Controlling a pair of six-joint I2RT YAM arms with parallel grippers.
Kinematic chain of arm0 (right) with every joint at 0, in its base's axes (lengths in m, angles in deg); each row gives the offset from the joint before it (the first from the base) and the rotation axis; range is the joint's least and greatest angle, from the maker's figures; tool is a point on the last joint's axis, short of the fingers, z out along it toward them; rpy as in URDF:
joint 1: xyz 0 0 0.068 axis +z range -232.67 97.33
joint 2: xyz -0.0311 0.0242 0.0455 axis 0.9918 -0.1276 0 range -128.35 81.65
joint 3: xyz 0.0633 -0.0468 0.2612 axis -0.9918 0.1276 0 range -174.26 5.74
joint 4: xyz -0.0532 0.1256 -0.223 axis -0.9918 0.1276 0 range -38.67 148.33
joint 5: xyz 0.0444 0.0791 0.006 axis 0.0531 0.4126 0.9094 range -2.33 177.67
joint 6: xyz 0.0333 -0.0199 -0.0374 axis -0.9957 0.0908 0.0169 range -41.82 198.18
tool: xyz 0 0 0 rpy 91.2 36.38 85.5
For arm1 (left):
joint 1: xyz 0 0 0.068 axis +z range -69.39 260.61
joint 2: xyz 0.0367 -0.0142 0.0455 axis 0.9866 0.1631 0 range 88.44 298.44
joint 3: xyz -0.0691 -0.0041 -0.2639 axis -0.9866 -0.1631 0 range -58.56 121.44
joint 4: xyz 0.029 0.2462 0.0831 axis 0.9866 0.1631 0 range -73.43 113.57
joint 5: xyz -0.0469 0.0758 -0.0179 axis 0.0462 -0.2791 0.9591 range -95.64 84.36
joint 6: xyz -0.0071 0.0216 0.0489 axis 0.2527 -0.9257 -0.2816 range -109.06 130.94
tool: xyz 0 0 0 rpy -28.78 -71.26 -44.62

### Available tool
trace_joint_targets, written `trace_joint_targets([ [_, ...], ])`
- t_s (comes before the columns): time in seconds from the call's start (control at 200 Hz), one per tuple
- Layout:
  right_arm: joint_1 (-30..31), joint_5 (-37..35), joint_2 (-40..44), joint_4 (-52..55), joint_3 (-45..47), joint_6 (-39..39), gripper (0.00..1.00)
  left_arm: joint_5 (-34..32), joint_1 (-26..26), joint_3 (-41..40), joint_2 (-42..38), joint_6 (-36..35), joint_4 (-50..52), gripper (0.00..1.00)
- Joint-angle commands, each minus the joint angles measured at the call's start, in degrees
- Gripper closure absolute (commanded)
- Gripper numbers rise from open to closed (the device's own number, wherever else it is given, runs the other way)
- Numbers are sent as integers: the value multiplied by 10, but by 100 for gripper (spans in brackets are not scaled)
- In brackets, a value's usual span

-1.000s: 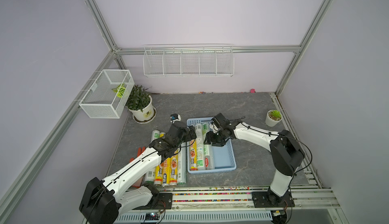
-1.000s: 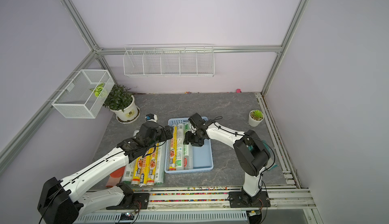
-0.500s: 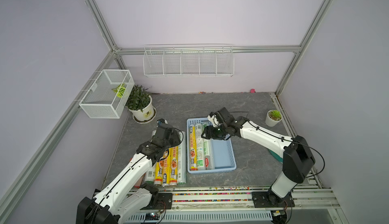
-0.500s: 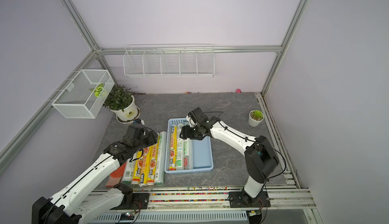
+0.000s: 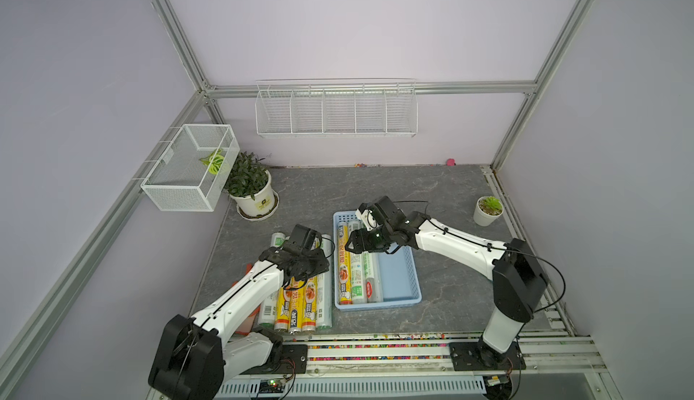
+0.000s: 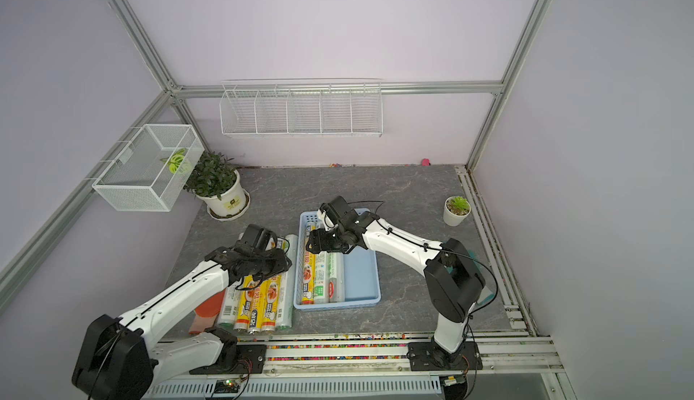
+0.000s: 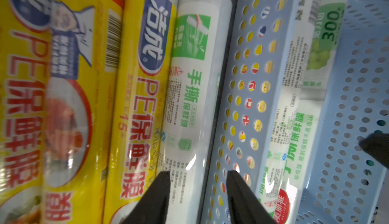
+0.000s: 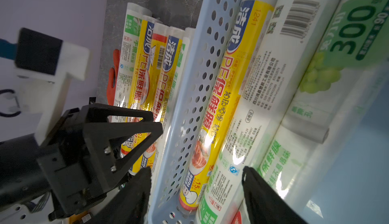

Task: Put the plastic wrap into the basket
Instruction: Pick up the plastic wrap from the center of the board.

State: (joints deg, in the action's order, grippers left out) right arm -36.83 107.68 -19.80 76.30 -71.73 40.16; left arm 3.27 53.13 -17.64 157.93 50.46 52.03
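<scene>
The light-blue basket (image 5: 398, 278) (image 6: 358, 278) holds three rolls of plastic wrap: a yellow one (image 5: 343, 274) and two white ones. Several more rolls (image 5: 300, 304) lie side by side on the table left of it. My left gripper (image 5: 317, 263) (image 7: 199, 172) is open above the white, green-printed roll (image 7: 189, 107) that lies against the basket's wall (image 7: 248, 86), not gripping it. My right gripper (image 5: 351, 246) (image 8: 196, 170) hangs open over the basket's left wall (image 8: 197, 86) and the yellow roll (image 8: 212, 115), holding nothing.
An orange-red glove (image 6: 208, 306) lies under the left arm beside the rolls. A large potted plant (image 5: 251, 188) and a white mesh box (image 5: 191, 165) are at the back left. A small succulent pot (image 5: 488, 210) stands at the right and a wire rack (image 5: 336, 111) hangs on the back wall.
My left gripper left the basket's edge, came down over the rolls on the table and is now open above the white roll. My right gripper opened wider and shifted left over the basket.
</scene>
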Motion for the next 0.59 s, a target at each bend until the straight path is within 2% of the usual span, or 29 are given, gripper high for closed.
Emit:
trace_joint_targets([
  [0.0, 3, -7, 3, -29, 18, -15, 25, 30, 1, 24, 47, -21, 3, 49],
  [0.155, 1, -11, -5, -22, 14, -16, 24, 12, 2, 40, 103, -34, 24, 46],
  [0.345, 0, -16, -9, -20, 18, -15, 24, -4, 1, 51, 134, -42, 37, 44],
  [0.5, -1, -21, -9, -22, 22, -16, 25, -12, 1, 55, 139, -46, 50, 32],
  [0.59, -2, -25, -7, -22, 27, -19, 25, -8, 1, 57, 143, -47, 51, 31],
])
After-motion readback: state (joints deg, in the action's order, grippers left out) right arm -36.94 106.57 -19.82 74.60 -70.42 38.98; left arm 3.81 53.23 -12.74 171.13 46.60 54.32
